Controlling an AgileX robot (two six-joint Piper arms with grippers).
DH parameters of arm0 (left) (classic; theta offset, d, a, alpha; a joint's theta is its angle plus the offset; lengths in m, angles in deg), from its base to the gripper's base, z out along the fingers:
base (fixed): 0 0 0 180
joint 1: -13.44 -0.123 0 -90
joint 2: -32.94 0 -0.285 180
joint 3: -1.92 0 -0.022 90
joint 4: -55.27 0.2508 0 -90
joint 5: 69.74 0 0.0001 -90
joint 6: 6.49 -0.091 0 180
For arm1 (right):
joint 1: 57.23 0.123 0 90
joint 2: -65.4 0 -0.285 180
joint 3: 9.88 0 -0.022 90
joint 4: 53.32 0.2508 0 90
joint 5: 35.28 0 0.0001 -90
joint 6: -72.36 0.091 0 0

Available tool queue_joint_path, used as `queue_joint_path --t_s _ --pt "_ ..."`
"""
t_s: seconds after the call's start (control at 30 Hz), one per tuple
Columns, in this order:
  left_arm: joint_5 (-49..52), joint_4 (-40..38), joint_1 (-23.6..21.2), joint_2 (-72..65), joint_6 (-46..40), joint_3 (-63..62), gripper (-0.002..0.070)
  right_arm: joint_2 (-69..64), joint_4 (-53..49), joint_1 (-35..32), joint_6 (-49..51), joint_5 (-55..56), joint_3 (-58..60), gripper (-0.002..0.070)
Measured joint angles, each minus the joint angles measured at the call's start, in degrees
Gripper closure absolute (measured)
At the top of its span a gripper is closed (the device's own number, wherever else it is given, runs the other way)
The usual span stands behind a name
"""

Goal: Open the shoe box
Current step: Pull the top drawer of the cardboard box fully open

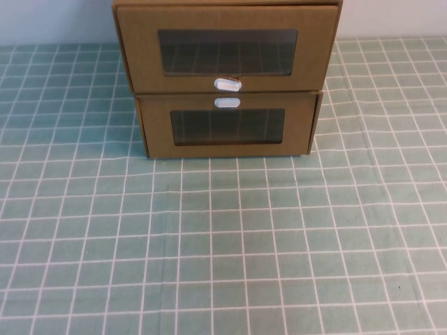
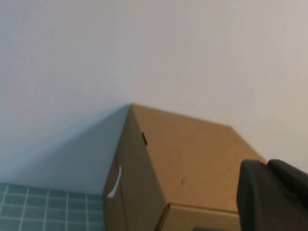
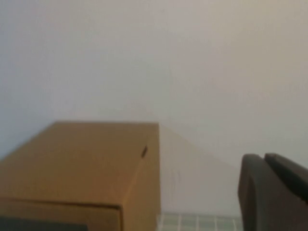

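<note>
Two shoe boxes stacked, both closed | left gripper: boxes ahead of it; grip state cannot be told | right gripper: boxes ahead of it; jaws closed, empty

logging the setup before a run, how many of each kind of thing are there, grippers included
cardboard shoe boxes: 2, the upper shoe box stacked on the lower shoe box
white pull tabs: 2, upper tab, lower tab
grippers: 2, left gripper, right gripper, both outside the high view
total: 6
</note>
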Motion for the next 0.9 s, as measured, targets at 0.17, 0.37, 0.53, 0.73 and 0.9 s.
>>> queue_joint_path --t_s 0.17,0.37,0.53,0.73,0.9 --pt "1.76 -1.72 0.00 -7.39 -8.55 -0.22 0.0680 -6.46 -4.33 0.28 -8.98 -5.38 -0.15 0.0689" --pt "9.65 -12.68 0.00 -18.88 -23.23 -7.26 0.0680 -15.41 -10.25 10.81 -21.33 -10.71 -0.28 0.0689" --pt "23.29 -27.76 0.00 -31.35 -38.95 -20.27 0.0680 -21.86 -15.71 25.01 -28.21 -17.46 -0.28 0.0689" --pt "27.62 -37.44 0.53 -44.20 -42.13 -34.95 0.0680 -28.85 -19.25 35.26 -30.38 -18.92 -0.37 0.0689" --pt "28.41 -36.38 3.85 -53.19 -42.11 -45.90 0.0680 -34.65 -27.35 39.04 -30.53 -22.00 -0.37 0.0689"
